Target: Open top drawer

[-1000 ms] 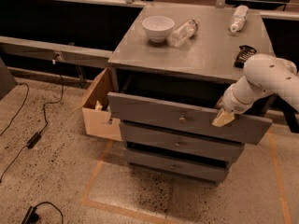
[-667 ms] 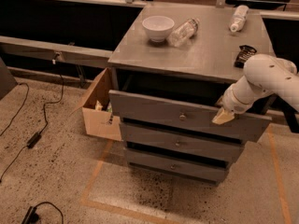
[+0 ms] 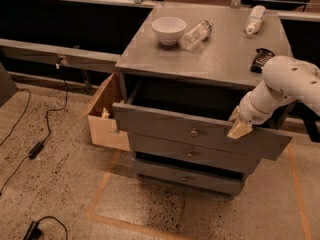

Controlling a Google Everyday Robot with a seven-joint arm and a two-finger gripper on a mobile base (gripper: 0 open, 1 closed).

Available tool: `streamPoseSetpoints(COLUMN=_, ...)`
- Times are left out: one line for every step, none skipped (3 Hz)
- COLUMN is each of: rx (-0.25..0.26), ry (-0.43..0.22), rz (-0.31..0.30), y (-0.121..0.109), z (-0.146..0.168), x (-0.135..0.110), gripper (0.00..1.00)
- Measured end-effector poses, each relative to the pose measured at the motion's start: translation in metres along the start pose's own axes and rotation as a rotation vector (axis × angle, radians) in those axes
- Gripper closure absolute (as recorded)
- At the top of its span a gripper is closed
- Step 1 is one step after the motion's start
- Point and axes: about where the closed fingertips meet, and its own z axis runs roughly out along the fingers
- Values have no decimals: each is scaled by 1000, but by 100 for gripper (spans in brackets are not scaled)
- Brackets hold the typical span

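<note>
The top drawer [image 3: 165,129] is a wide grey drawer with a small round metal knob [image 3: 194,132] at its centre. It stands pulled out from the grey cabinet [image 3: 215,59], with a dark gap behind its front. My gripper [image 3: 239,126] is at the drawer's upper edge, right of the knob, its tan fingertips [image 3: 240,130] hanging over the front. The white arm [image 3: 285,84] reaches in from the right. Two shallower grey drawers [image 3: 190,155] sit below.
On the cabinet top are a white bowl [image 3: 169,29], two plastic bottles [image 3: 196,34] [image 3: 255,18] and a dark packet [image 3: 261,60]. An open cardboard box [image 3: 104,119] stands at the cabinet's left. Cables [image 3: 35,149] lie on the speckled floor. Tape lines mark the floor.
The top drawer has slid out slightly further toward the camera, with my gripper still at its upper edge.
</note>
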Motion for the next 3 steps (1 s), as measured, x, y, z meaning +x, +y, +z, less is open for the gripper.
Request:
streamPoseSetpoints(rx=-77, ry=-6, rz=-7, y=25, z=-7, x=-11, gripper=51)
streamPoseSetpoints(rx=-77, ry=-6, rz=-7, y=25, z=-6, x=-11, gripper=28)
streamPoseSetpoints(rx=-171, ry=-27, rz=-9, y=55, z=-18, x=-27, gripper=5)
